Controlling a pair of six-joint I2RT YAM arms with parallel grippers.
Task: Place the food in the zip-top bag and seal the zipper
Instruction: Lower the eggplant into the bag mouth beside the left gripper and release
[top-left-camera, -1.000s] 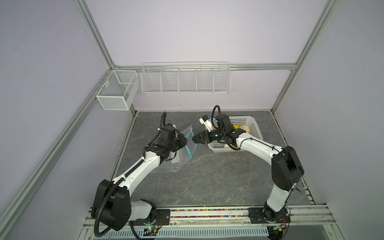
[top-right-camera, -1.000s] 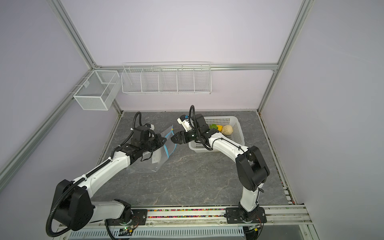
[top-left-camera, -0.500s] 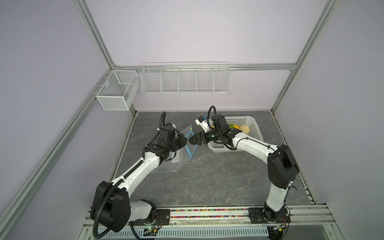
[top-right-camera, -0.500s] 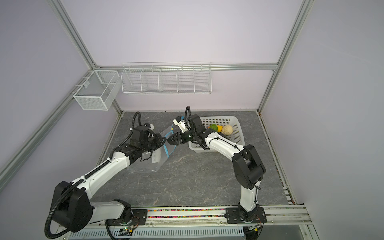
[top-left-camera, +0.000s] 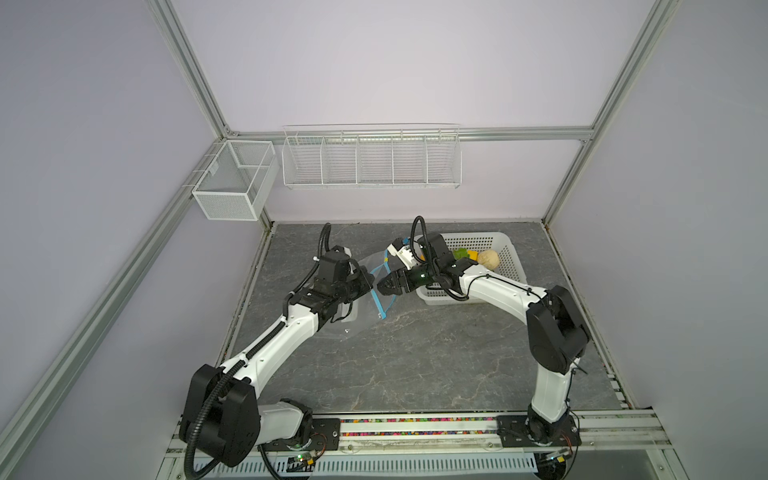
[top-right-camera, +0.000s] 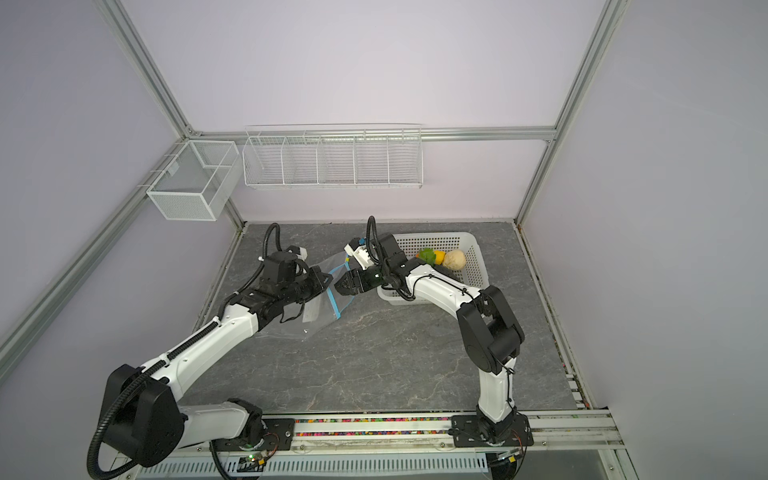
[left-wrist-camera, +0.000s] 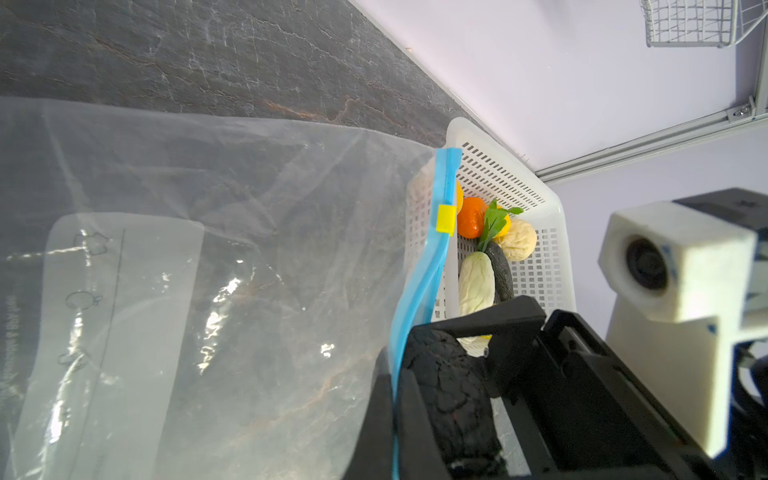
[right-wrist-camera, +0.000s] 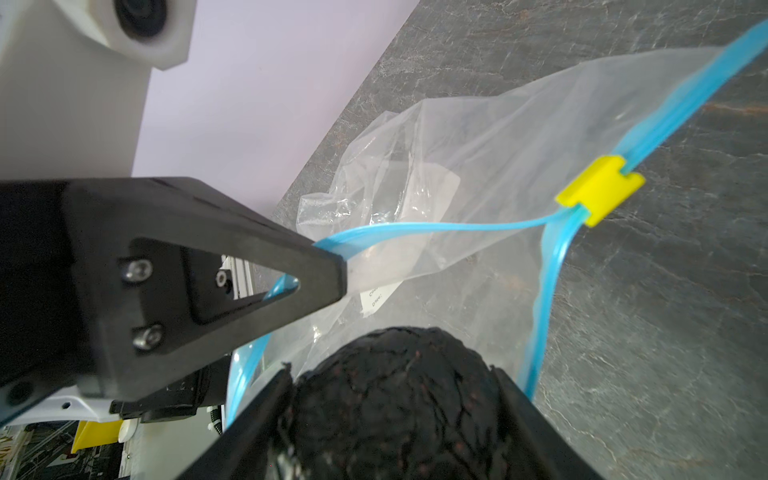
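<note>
The clear zip-top bag (top-left-camera: 360, 320) (top-right-camera: 316, 321) (left-wrist-camera: 208, 249) lies on the left of the grey floor, its mouth raised. My left gripper (top-left-camera: 368, 282) (top-right-camera: 326, 282) (left-wrist-camera: 395, 376) is shut on the bag's blue zipper (left-wrist-camera: 419, 291) (right-wrist-camera: 436, 226) and holds one lip up. The yellow slider (left-wrist-camera: 446, 218) (right-wrist-camera: 598, 193) sits near the far end, and the lips below it are spread apart. My right gripper (top-left-camera: 380, 286) (top-right-camera: 338, 286) (right-wrist-camera: 392, 370) is shut on a dark bumpy food piece (right-wrist-camera: 395, 399) (left-wrist-camera: 449, 395) right at the bag's mouth.
A white perforated basket (top-left-camera: 512, 259) (top-right-camera: 474, 257) (left-wrist-camera: 557, 208) stands just right of the bag. It holds an orange (left-wrist-camera: 471, 216), a beige ball (top-right-camera: 454, 259) (left-wrist-camera: 517, 240), a white oblong piece (left-wrist-camera: 477, 282) and leafy green (top-right-camera: 428, 254). Wire racks (top-left-camera: 370, 160) hang on the back wall.
My right gripper has carried the dark food piece slightly leftwards at the bag's mouth. The left gripper has kept its hold on the zipper edge.
</note>
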